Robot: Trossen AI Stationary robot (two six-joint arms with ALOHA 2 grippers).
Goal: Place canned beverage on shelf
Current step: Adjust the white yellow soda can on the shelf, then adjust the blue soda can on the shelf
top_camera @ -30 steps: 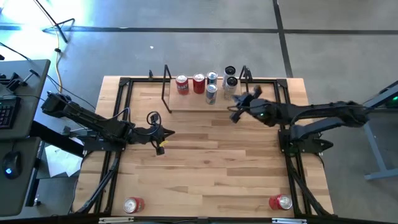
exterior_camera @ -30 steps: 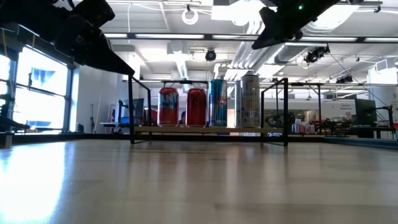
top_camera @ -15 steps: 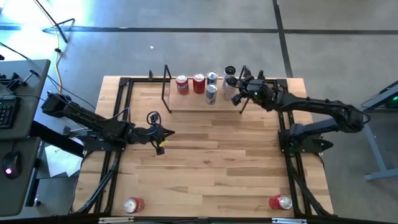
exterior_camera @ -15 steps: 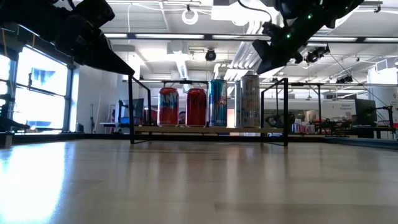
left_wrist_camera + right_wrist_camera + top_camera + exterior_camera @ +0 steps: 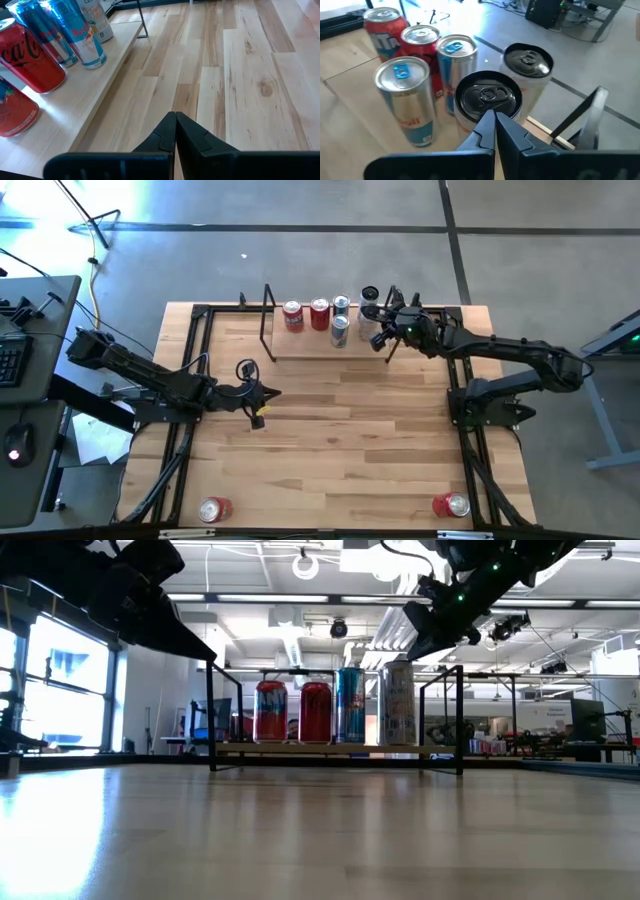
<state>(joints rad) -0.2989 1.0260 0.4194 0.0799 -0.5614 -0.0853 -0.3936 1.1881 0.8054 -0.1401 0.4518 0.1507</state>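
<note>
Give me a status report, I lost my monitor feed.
Right gripper shut, empty, above the black-topped cans on the shelf. Left gripper shut, waiting mid-table. Two cans unshelved at the near edge.

The right arm reaches far forward and inward, its right pincer (image 5: 385,330) raised with fingers pressed together (tips pointing down). The left arm stretches low toward the middle, its left pincer (image 5: 268,393) likewise closed and holding nothing.
</note>
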